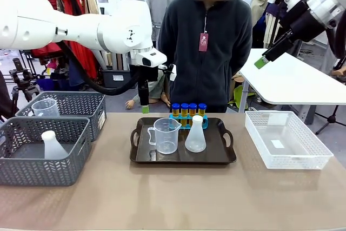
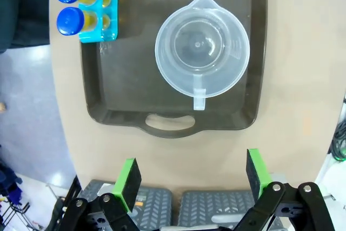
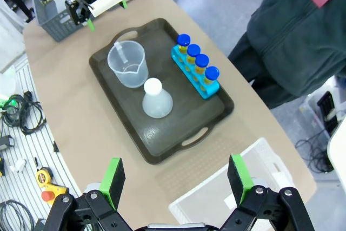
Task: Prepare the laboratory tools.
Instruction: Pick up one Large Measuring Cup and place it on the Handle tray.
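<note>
The table (image 1: pixel 162 198) is seen with a dark tray (image 1: pixel 216 158) at its middle, two grey mesh baskets (image 1: pixel 75 150) at the robot's left and a white mesh bin (image 1: pixel 319 158) at its right; on the tray a measuring beaker (image 1: pixel 165 134) and a conical flask (image 1: pixel 195 134) are set side by side, and a blue rack of capped test tubes (image 1: pixel 188 110) is stood along the far edge; a second beaker (image 1: pixel 46 107) and a second flask (image 1: pixel 53 145) are left in the baskets, so the preparation is judged largely done, though what is left cannot be told; the left gripper (image 2: pixel 193 182) is held just off the tray's left handle, pointing down, jaws released and nothing grasped; the right gripper (image 3: pixel 175 179) is raised high at the right, likewise spread and empty.
</note>
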You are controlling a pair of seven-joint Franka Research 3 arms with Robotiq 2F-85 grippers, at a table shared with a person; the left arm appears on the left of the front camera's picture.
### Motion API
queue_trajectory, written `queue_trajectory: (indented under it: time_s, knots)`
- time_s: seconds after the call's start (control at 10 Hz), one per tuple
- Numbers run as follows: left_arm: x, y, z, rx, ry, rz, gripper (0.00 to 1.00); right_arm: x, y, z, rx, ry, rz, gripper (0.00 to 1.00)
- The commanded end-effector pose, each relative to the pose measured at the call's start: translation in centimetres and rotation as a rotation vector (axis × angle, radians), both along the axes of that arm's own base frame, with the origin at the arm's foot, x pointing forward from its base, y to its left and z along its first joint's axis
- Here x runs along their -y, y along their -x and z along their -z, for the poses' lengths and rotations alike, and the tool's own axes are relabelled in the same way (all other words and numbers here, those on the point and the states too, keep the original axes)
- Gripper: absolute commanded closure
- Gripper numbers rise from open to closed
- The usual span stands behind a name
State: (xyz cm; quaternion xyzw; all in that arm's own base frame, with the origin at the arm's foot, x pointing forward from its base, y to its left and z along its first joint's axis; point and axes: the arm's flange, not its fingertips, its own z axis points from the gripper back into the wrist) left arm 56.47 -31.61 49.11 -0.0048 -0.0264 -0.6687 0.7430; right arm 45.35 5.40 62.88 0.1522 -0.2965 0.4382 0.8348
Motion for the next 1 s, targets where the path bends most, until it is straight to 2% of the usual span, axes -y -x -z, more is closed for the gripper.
queue_trajectory:
  time_s: [0.0, 0.1, 0.3, 0.7, 0.9]
  knots:
    - [0.0, 0.0, 0.0, 0.0, 0.0, 0.0, 0.0, 0.1, 0.1, -0.1, 0.002, -0.017, -0.009, 0.0]
    - [-1.0, 1.1, -0.9, -0.022, 0.054, 0.04, 0.0, 0.1, 0.1, -0.1, 0.002, -0.017, -0.009, 0.0]
    - [-2.0, 2.4, -2.4, -0.011, 0.133, 0.018, 0.0, 0.1, 0.1, -0.1, 0.002, -0.017, -0.009, 0.0]
    - [-6.8, 4.5, -8.6, 0.04, 0.355, 0.001, 0.0, 0.1, 0.1, -0.1, 0.002, -0.017, -0.009, 0.0]
    - [-9.5, 4.5, -10.8, 0.076, 0.459, 0.001, 0.0, 0.1, 0.1, -0.1, 0.002, -0.017, -0.009, 0.0]
